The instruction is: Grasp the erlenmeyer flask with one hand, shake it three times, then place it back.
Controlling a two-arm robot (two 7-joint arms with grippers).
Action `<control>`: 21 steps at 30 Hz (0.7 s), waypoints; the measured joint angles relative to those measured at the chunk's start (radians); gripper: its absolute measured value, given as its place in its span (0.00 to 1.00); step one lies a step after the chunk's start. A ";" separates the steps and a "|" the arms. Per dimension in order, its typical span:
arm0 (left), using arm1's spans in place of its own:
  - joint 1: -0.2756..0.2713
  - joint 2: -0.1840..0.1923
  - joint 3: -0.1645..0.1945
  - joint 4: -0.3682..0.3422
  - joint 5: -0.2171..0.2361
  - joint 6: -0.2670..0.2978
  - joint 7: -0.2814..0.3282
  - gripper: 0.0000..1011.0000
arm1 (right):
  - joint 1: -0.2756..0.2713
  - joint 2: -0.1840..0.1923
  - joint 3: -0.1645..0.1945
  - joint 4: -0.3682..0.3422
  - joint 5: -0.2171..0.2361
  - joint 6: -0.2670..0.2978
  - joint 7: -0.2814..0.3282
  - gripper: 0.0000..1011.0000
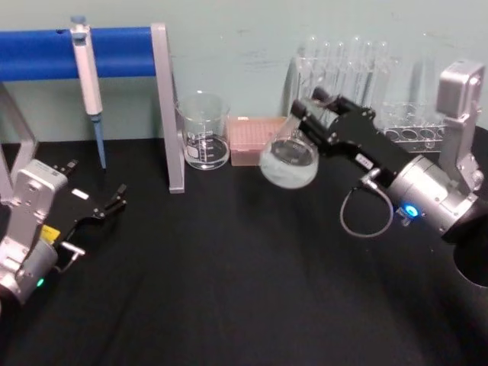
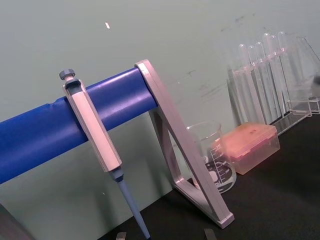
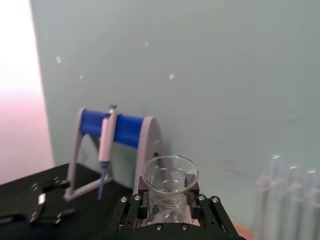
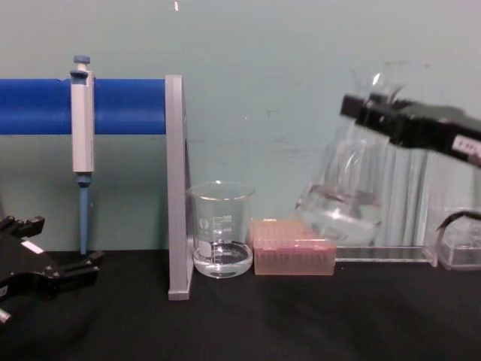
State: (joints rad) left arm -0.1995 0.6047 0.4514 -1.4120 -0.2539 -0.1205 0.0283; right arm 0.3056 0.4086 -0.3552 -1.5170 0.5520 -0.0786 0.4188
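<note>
The right gripper (image 1: pixel 303 116) is black and angular, with a small white label (image 1: pixel 365 161) in dark print and silver screws (image 3: pixel 159 227) across its front. Behind it comes a silver cylindrical wrist (image 1: pixel 427 194) with a blue light (image 1: pixel 411 210) and a looping grey cable (image 1: pixel 357 217). The left gripper (image 1: pixel 114 200) is black with a plain white patch (image 1: pixel 79 194). Its silver housing (image 1: pixel 30 221) carries a yellow sticker (image 1: pixel 50 233) and a green light (image 1: pixel 40 283).

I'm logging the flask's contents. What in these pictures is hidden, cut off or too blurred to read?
- Neck of the flask: head view, covered by the right gripper shut on it.
- Its marks and liquid level: chest view, blurred.
- Digits on the gripper's label: chest view, too small.
- Part of the left gripper, parked at the left: chest view, cut by the left edge.
- The test tube rack: head view, partly behind the right arm.
</note>
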 joint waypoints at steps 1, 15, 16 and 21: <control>0.000 0.000 0.000 0.000 0.000 0.000 0.000 0.99 | -0.012 -0.001 0.011 -0.020 -0.009 0.006 -0.025 0.44; 0.000 0.000 0.000 0.000 0.000 0.000 0.000 0.99 | -0.077 -0.001 0.060 -0.096 -0.097 0.083 -0.144 0.44; 0.000 0.000 0.000 0.000 0.000 0.000 0.000 0.99 | -0.077 -0.001 0.061 -0.097 -0.101 0.085 -0.144 0.44; 0.000 0.000 0.000 0.000 0.000 0.000 0.000 0.99 | -0.077 -0.004 0.062 -0.094 -0.122 0.094 -0.129 0.45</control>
State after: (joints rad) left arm -0.1995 0.6047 0.4513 -1.4120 -0.2539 -0.1205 0.0283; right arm 0.2291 0.4050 -0.2937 -1.6111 0.4301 0.0152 0.2897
